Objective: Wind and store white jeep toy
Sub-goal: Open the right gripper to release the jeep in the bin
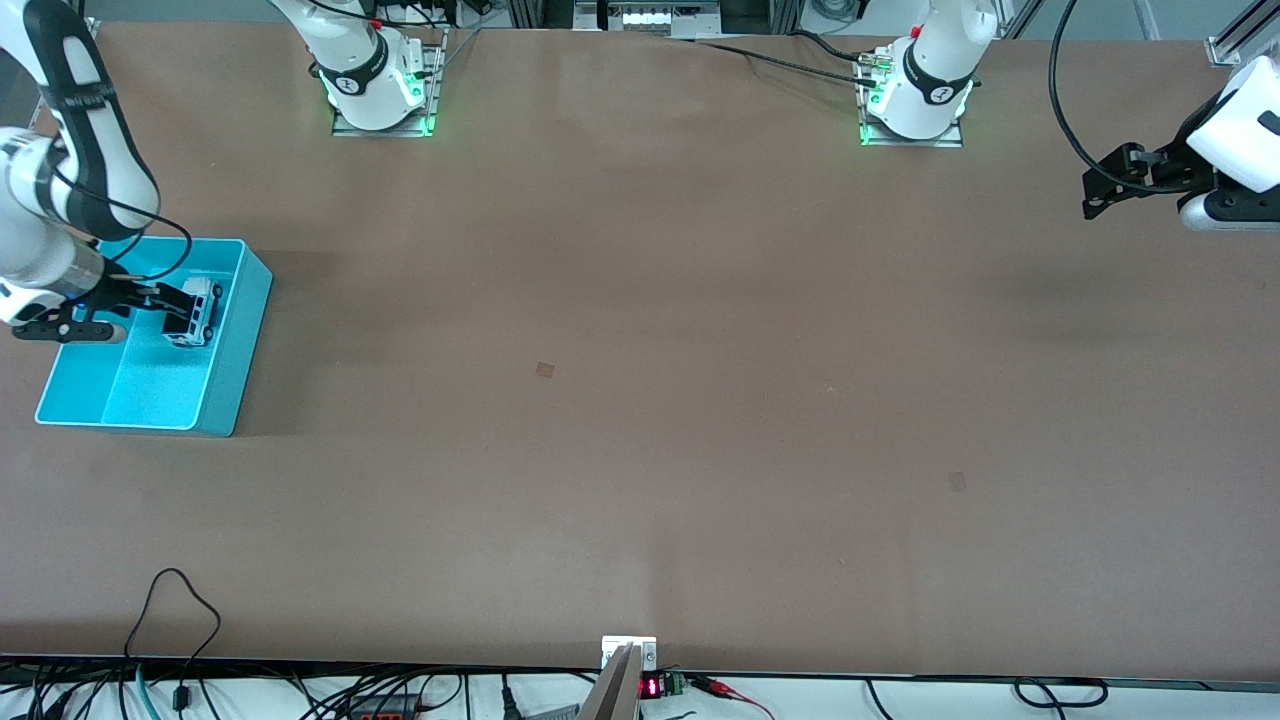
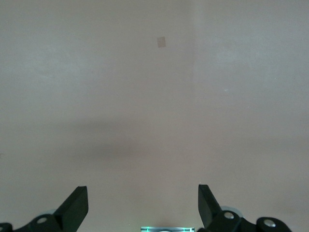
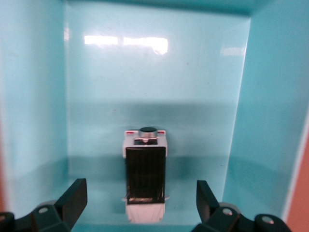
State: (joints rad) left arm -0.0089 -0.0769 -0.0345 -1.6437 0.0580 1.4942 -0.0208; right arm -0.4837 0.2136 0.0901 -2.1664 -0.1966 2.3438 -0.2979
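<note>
The white jeep toy point(image 1: 198, 315) with its black rear roof panel lies inside the turquoise bin point(image 1: 238, 352), at the right arm's end of the table. My right gripper point(image 1: 181, 312) is over the bin, open, with a finger on each side of the jeep and a clear gap to it. In the right wrist view the jeep point(image 3: 145, 179) rests on the bin's floor point(image 3: 96, 101) between the spread fingers of the right gripper point(image 3: 140, 199). My left gripper point(image 1: 1106, 182) waits open and empty over bare table at the left arm's end; in its own view the left gripper point(image 2: 143, 203) shows only tabletop.
The two arm bases point(image 1: 378, 85) point(image 1: 915, 95) stand at the table's edge farthest from the front camera. A black cable point(image 1: 780, 60) lies near the left arm's base. Cables point(image 1: 180, 620) hang along the edge nearest the front camera. A small mark point(image 1: 545, 369) is mid-table.
</note>
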